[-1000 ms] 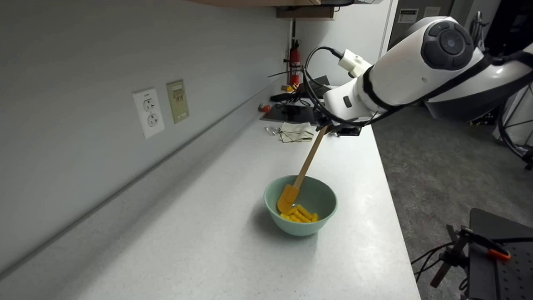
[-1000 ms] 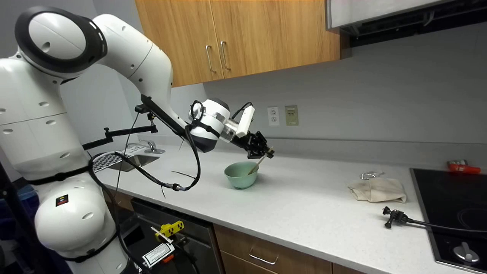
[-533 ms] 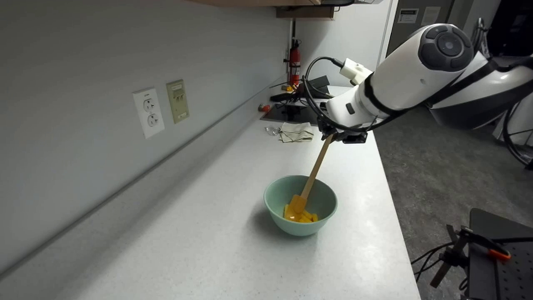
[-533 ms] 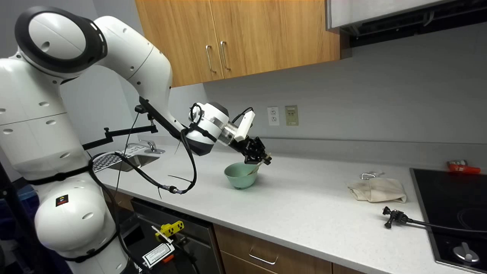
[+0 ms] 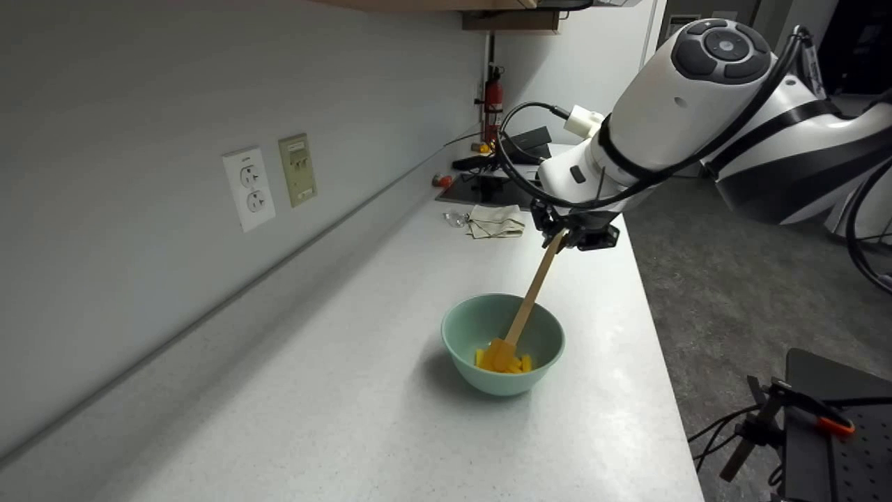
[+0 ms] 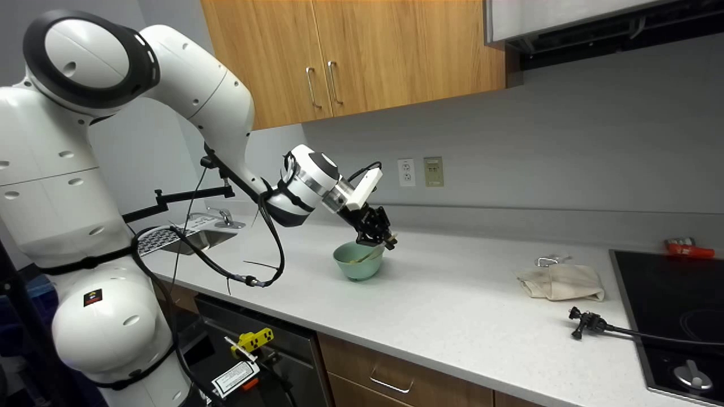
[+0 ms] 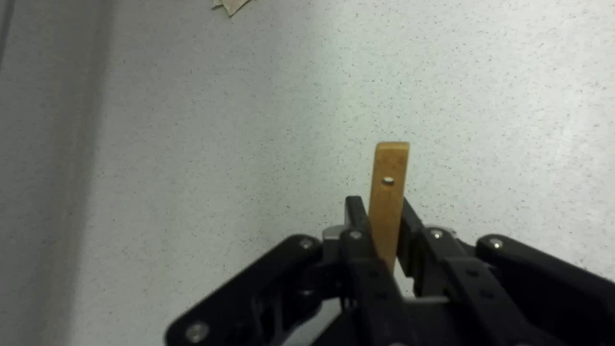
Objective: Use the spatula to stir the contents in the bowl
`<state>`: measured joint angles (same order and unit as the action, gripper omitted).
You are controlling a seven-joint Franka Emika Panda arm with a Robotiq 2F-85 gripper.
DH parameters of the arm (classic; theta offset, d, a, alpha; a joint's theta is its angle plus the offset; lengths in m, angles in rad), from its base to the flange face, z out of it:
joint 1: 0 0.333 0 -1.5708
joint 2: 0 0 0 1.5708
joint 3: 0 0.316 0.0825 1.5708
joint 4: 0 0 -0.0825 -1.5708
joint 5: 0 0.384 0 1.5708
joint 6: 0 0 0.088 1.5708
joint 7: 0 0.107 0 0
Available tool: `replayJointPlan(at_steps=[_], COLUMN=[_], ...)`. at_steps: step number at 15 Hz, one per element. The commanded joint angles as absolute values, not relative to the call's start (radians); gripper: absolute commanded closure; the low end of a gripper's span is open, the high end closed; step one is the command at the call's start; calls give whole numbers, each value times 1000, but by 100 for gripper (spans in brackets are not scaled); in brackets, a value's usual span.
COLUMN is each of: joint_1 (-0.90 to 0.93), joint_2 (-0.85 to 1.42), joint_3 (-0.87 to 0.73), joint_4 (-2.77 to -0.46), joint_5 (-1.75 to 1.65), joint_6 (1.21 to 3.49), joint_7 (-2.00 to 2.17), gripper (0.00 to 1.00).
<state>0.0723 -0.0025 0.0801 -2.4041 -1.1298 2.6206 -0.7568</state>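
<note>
The spatula [image 5: 529,301] slants, its blade [image 5: 500,353] among the contents [image 5: 527,363] low in the bowl [image 5: 498,385]; its handle [image 5: 541,275] rises far and rightward to the hand [image 7: 383,216], clamped on it near the end. Stirring strokes likely must work below the hand, nearer and left.

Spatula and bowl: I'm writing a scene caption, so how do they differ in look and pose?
Colour: the spatula is tan with an orange head; the bowl is pale green.
Shape: the spatula is long and slim; the bowl is round and hollow.
Pose: the spatula leans, clasped by the gripper; the bowl sits upright on the counter.
Shared: neither shows any pattern.
</note>
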Motion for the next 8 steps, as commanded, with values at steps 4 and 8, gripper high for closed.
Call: replayJointPlan(at_steps=[4, 8], joint_1=[80, 73], joint_2=[-15, -13], joint_3=[86, 78], joint_4=[-2385, -2354], joint_5=[-1021, -1024], joint_6=[2578, 2595], joint_7=[-839, -843], gripper=[96, 96])
